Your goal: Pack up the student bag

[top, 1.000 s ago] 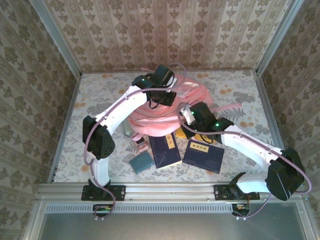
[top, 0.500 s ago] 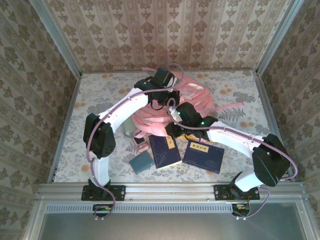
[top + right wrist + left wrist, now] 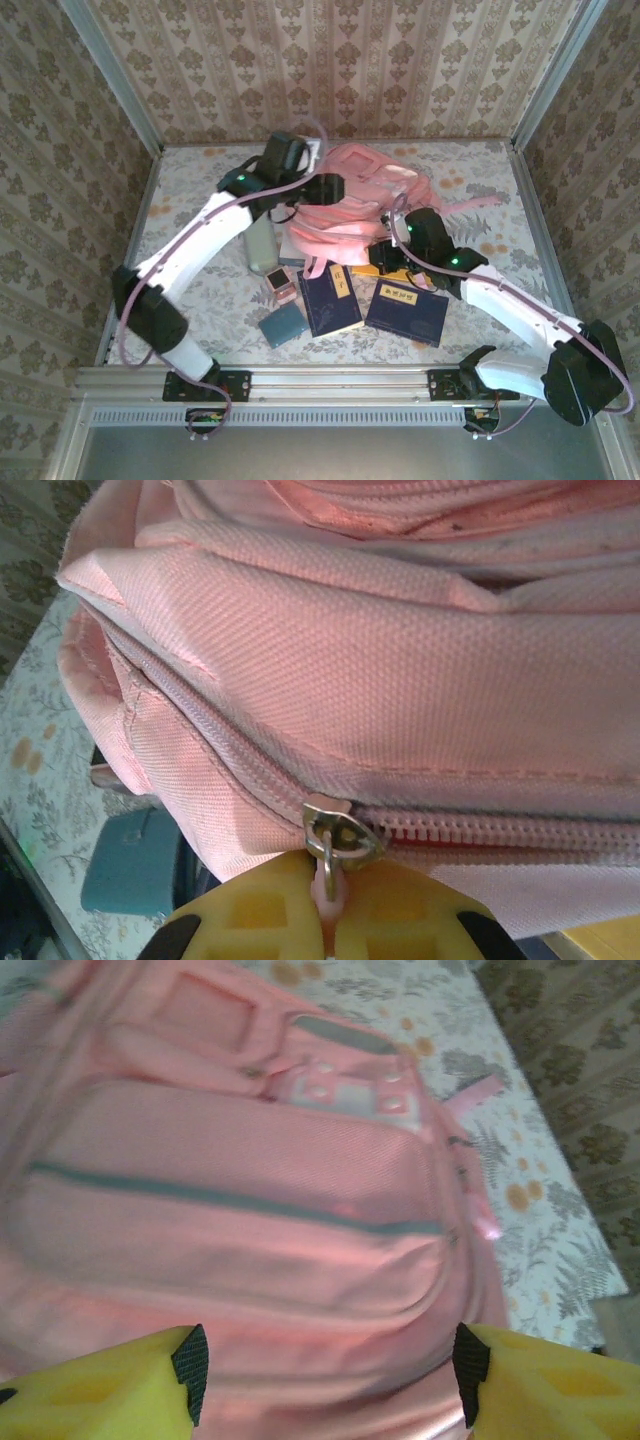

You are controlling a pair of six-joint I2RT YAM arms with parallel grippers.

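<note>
Right wrist: right gripper (image 3: 325, 915) pinches zipper pull (image 3: 323, 885).

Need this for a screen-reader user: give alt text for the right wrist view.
Close up, the right gripper pinches the pink zipper pull of the student bag between its yellow fingers. Woven pink fabric rises above the metal slider.

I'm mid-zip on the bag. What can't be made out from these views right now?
- Inside of the bag: top view, hidden by its own fabric; contents unknown.
- Zip pull: right wrist view, its end buried in the shut right gripper.
- Front zips: left wrist view, blurred, beyond the open left gripper.
- Blue book title: top view, too small to read.
</note>
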